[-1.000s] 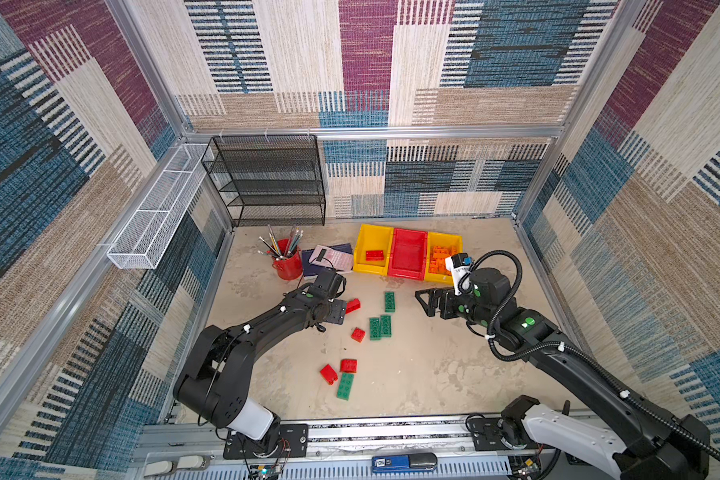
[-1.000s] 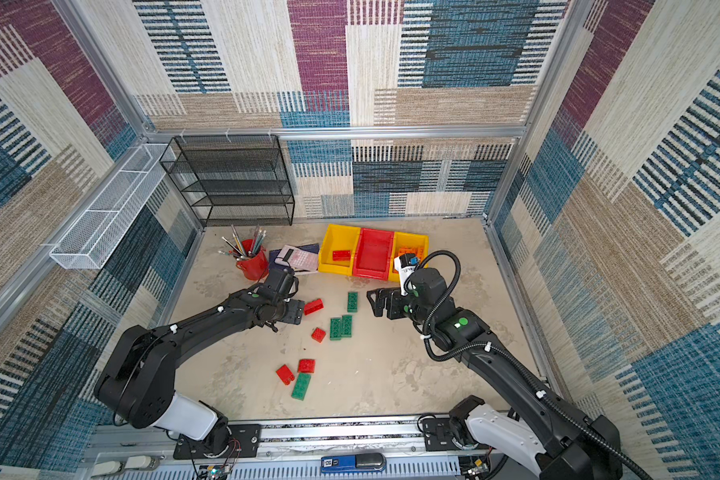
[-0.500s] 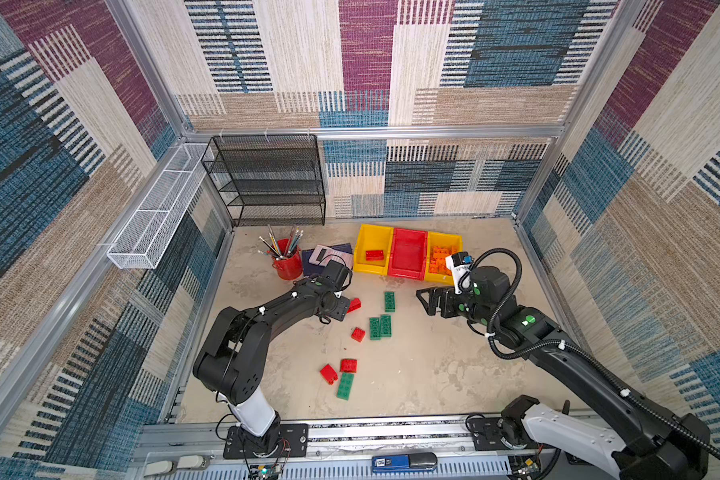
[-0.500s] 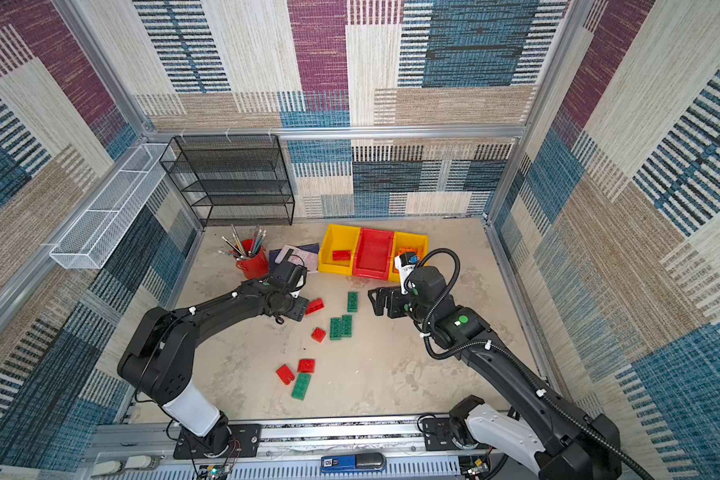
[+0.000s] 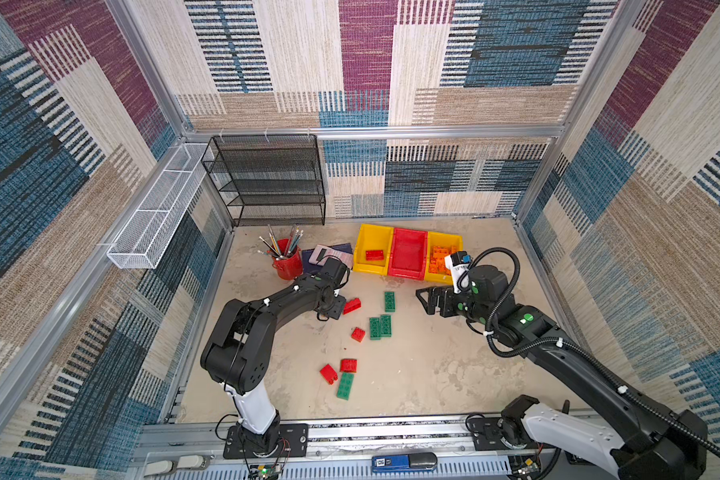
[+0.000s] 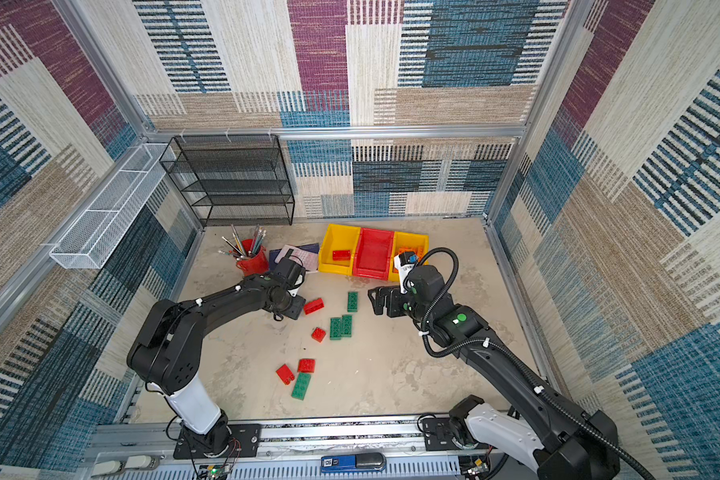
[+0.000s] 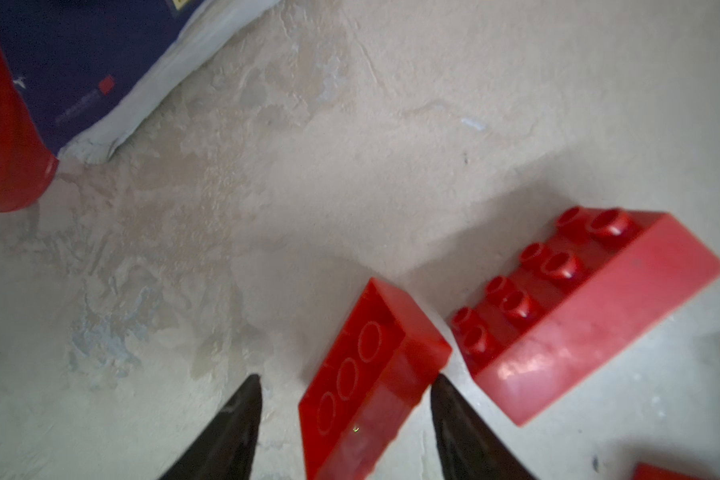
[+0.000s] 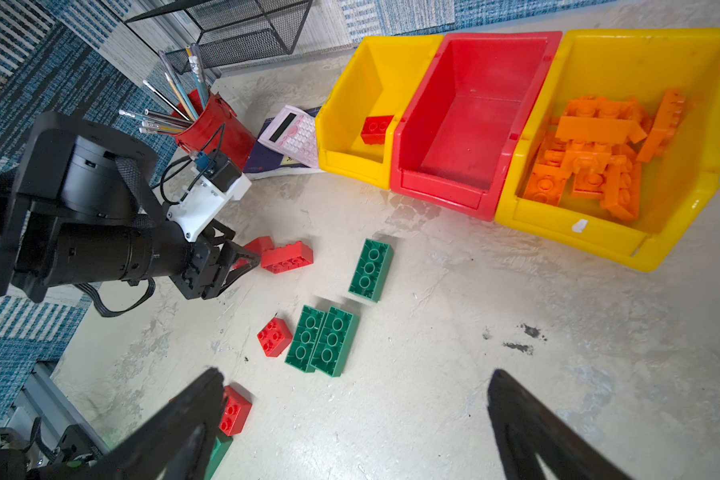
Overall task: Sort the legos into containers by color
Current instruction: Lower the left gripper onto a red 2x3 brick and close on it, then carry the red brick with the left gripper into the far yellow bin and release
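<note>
Left tool (image 7: 346, 386) is down at the desk (image 7: 350, 145), jaws about half open and straddling a small red plastic brick (image 7: 375, 374) that lies with its ringed underside showing. Nothing is gripped yet: one finger is almost at the brick's edge, with a gap at the other.

Best play, I'd say: centre up, squeeze the flat sides, lift straight, because a longer red studded brick (image 7: 591, 307) lies just beside and could get dragged.

The target looks like the left yellow plastic bin (image 8: 341, 158), which already holds one red brick (image 8: 376, 129). The red bin (image 8: 466, 137) is empty, and the right yellow bin (image 8: 649, 35) has the orange bricks (image 8: 591, 166).

Watch the round red pencil cup (image 8: 221, 124) and pink calculator (image 8: 294, 133) near that route. Right tool (image 8: 354, 415) hangs wide open, empty, well apart.
</note>
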